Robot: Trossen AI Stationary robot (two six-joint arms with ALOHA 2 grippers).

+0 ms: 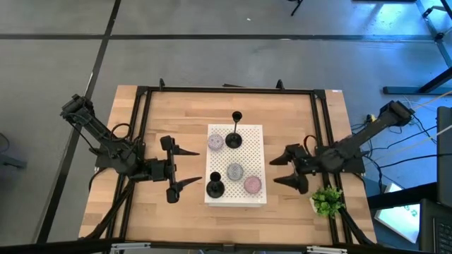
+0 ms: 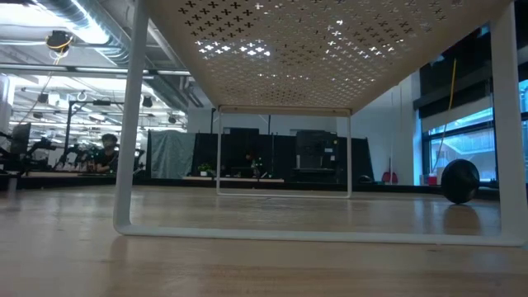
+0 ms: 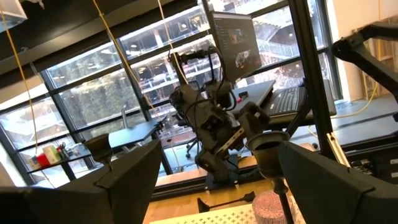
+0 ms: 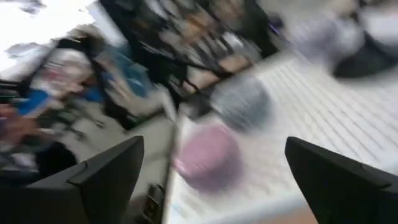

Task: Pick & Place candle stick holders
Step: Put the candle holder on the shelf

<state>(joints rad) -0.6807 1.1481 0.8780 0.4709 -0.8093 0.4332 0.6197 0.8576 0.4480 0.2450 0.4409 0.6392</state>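
A white perforated stand (image 1: 248, 152) sits mid-table. Two black candle stick holders rest on it by their round bases: a tall one (image 1: 234, 135) at its far edge and one (image 1: 215, 185) at its near left corner, whose cup (image 3: 268, 147) shows in the left wrist view. My left gripper (image 1: 188, 167) is open just left of the stand, pointing level at it, with nothing between its fingers. My right gripper (image 1: 277, 169) is open just right of the stand, also holding nothing. No gripper shows in the low view.
Three round candles lie on the stand: purple (image 1: 215, 142), grey (image 1: 235, 171) and pink (image 1: 253, 185). A small green plant (image 1: 326, 201) stands at the table's near right. A black frame (image 1: 145, 127) runs around the table. The stand's legs (image 2: 124, 165) lift it off the wood.
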